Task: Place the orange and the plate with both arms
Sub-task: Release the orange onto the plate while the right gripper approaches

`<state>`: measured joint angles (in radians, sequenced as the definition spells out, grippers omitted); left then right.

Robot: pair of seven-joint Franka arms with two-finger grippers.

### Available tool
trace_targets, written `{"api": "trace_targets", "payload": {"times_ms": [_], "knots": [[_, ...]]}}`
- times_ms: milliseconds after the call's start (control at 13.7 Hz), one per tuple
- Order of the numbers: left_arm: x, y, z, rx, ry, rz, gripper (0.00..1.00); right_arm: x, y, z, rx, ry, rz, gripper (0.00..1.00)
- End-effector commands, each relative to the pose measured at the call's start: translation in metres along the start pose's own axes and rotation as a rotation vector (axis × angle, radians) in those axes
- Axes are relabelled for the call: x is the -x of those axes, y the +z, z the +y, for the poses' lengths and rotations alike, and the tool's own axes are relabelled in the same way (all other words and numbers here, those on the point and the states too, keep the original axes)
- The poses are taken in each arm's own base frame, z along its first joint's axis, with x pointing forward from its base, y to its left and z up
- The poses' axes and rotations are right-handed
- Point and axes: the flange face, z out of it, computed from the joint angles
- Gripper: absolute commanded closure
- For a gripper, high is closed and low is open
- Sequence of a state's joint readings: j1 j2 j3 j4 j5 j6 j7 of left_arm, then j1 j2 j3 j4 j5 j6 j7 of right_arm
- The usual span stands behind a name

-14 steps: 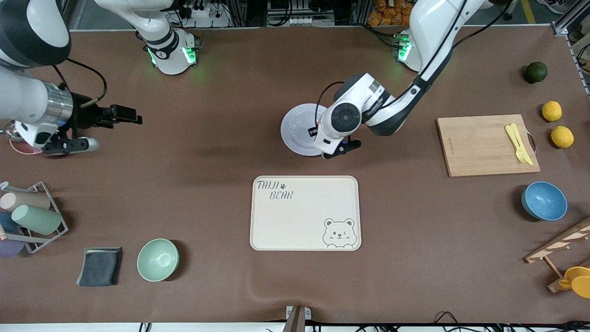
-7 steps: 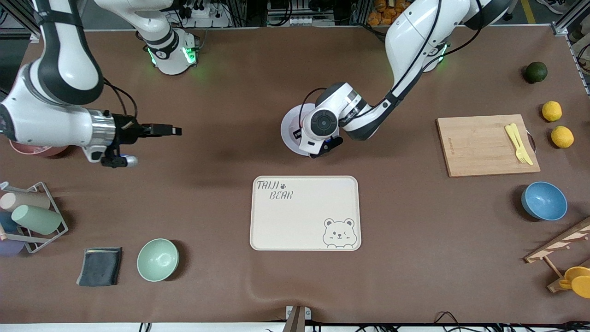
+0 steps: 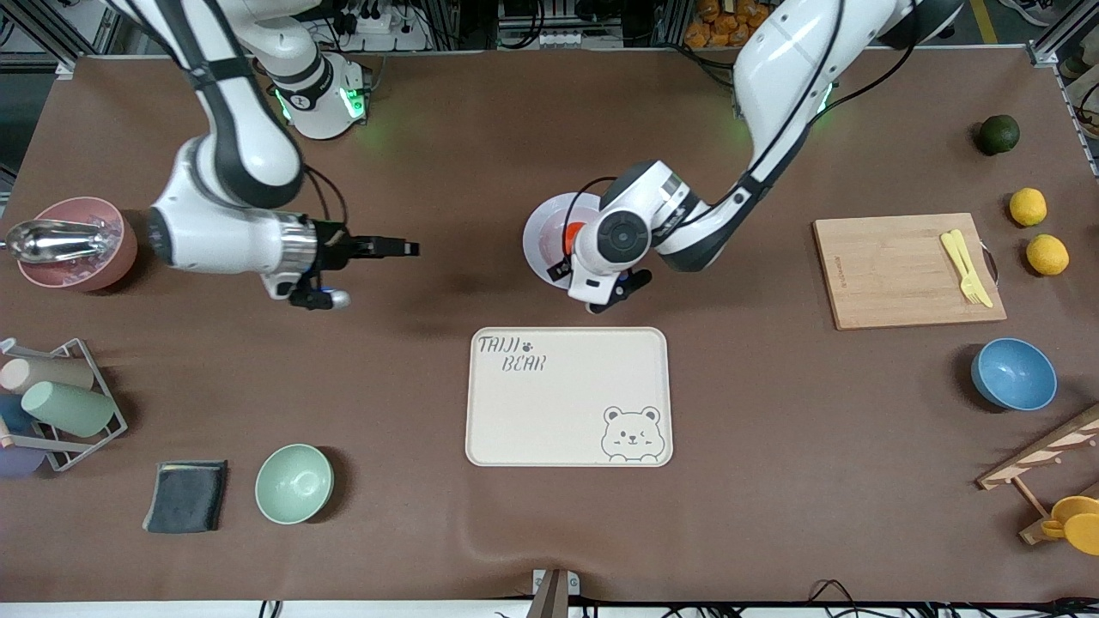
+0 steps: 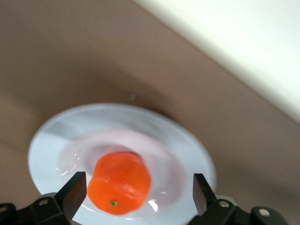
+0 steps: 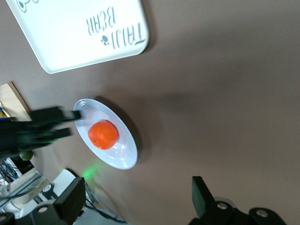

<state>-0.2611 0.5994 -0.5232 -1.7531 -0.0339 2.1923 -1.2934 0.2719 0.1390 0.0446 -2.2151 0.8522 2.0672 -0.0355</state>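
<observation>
The small round reddish-orange orange (image 4: 119, 182) lies loose on the pale lavender-white round plate (image 4: 187, 145). It may roll, so the rigid plate probably wants a level rim grip. The left end effector (image 4: 136, 192) hovers above, fingers wide and empty; the right end effector (image 5: 136, 199), also spread, is over bare table (image 3: 412, 172).

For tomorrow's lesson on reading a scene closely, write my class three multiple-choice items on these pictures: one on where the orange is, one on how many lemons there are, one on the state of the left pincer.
1. Where is the orange?
A. On the bamboo board
B. On the plate
C. In the blue bowl

2. How many yellow lemons lie at the left arm's end of the table?
A. Two
B. Three
C. Four

3. How is the left pincer?
A. Shut on the orange
B. Shut on the plate's rim
C. Open, holding nothing

Answers:
1. B: the orange sits in the well of the plate.
2. A: one lemon and a second lemon lie beside the bamboo board.
3. C: the left pincer has its fingers spread wide over the plate, clear of the fruit.
</observation>
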Motion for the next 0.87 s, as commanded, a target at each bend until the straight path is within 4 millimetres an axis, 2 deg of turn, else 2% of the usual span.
{"api": "trace_targets", "payload": {"times_ms": [0, 146, 219, 291, 437, 583, 729, 802], "knots": [[-0.027, -0.11, -0.025, 0.067, -0.046, 0.121, 0.0, 0.02, 0.056, -0.007, -0.026, 0.016, 0.028, 0.0], [-0.027, -0.165, -0.034, 0.07, -0.047, 0.194, 0.0, 0.023, 0.085, -0.009, -0.081, 0.041, 0.0, 0.0], [-0.035, -0.192, -0.041, 0.086, -0.046, 0.259, 0.0, 0.025, 0.1, -0.01, -0.124, 0.027, -0.01, 0.0], [-0.04, -0.22, -0.049, 0.106, -0.043, 0.326, 0.0, 0.026, 0.115, -0.008, -0.168, 0.014, -0.017, 0.0], [-0.036, -0.272, -0.063, 0.15, -0.017, 0.422, 0.0, 0.023, 0.141, 0.003, -0.209, -0.018, -0.026, 0.0], [-0.044, -0.324, -0.094, 0.102, 0.039, 0.463, 0.0, 0.024, 0.172, 0.012, -0.268, -0.025, -0.025, 0.0], [-0.048, -0.36, -0.122, 0.026, 0.146, 0.471, 0.0, 0.027, 0.195, 0.017, -0.306, -0.026, 0.02, 0.0], [-0.057, -0.38, -0.135, 0.022, 0.178, 0.487, 0.0, 0.036, 0.208, 0.009, -0.302, -0.03, 0.033, 0.0]]}}
